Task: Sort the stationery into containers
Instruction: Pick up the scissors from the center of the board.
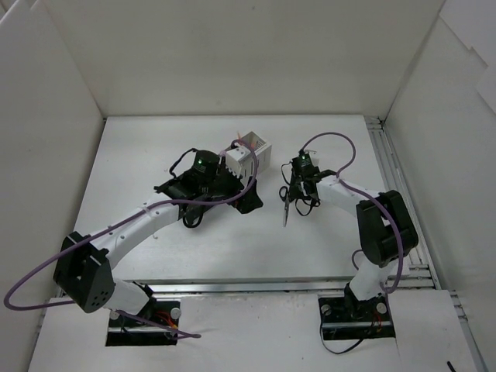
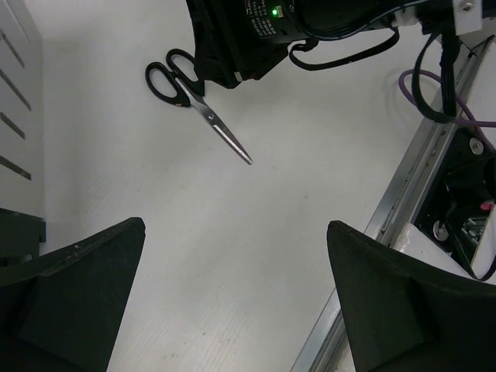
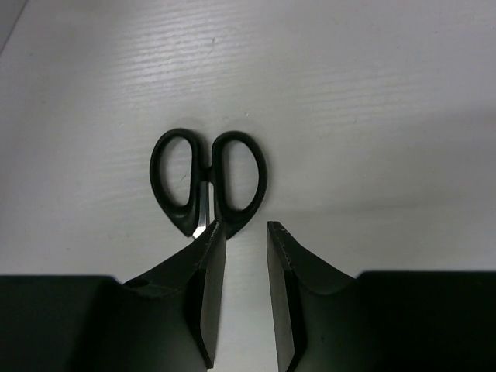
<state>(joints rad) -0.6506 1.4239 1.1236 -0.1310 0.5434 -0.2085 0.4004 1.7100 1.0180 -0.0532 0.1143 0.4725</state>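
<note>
The black-handled scissors (image 1: 285,206) lie closed on the white table, handles toward the back. In the right wrist view the handles (image 3: 208,182) sit just beyond the fingertips and the blade runs under the left finger (image 3: 203,279). My right gripper (image 3: 244,229) hovers over them with jaws a narrow gap apart and only bare table between them; it also shows from above (image 1: 298,190). My left gripper (image 2: 235,225) is wide open and empty, facing the scissors (image 2: 198,105) from the left (image 1: 249,200). A white container (image 1: 254,149) holds something pink behind my left arm. The other stationery is hidden.
The left arm covers the black containers in the top view. A white slotted container wall (image 2: 15,116) shows at the left edge of the left wrist view. A metal rail (image 1: 391,182) runs along the table's right side. White walls enclose the table.
</note>
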